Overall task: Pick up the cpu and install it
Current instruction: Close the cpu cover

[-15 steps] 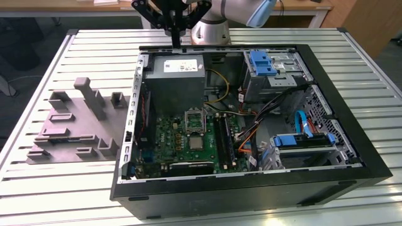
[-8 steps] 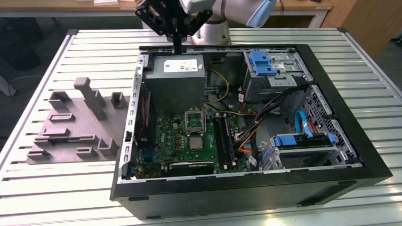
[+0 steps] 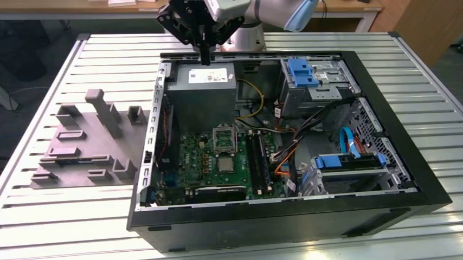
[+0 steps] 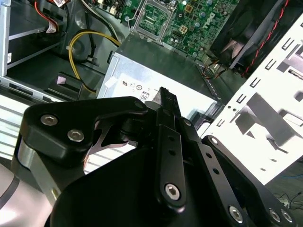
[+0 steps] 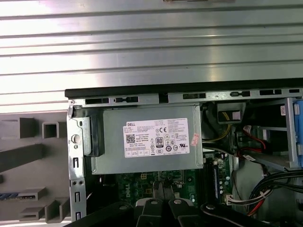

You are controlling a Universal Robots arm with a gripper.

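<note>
My gripper (image 3: 206,58) hangs above the power supply (image 3: 208,92) at the far edge of the open case (image 3: 289,222). In the exterior view and both wrist views its fingers are pressed together with nothing between them. The cpu (image 3: 226,164) is well apart from it. It is a small, flat, silvery-grey square with a paler edge, lying level on the green board (image 3: 194,162) just beside the raised metal frame (image 3: 223,131). It appears to rest in the socket recess, though I cannot confirm that it is fully seated. The grey tray (image 3: 79,146) stands outside the case, at the exterior view's left. Handling assessment: the cpu is light, rigid and thin. Its metal top is likely smooth and slippery, and the contact side underneath is probably fragile. Grip it by two opposite edges only, with light force, and keep it level. Do not press on the top face, drag it across the socket, or tilt it, since a skewed chip could damage the contacts.
</note>
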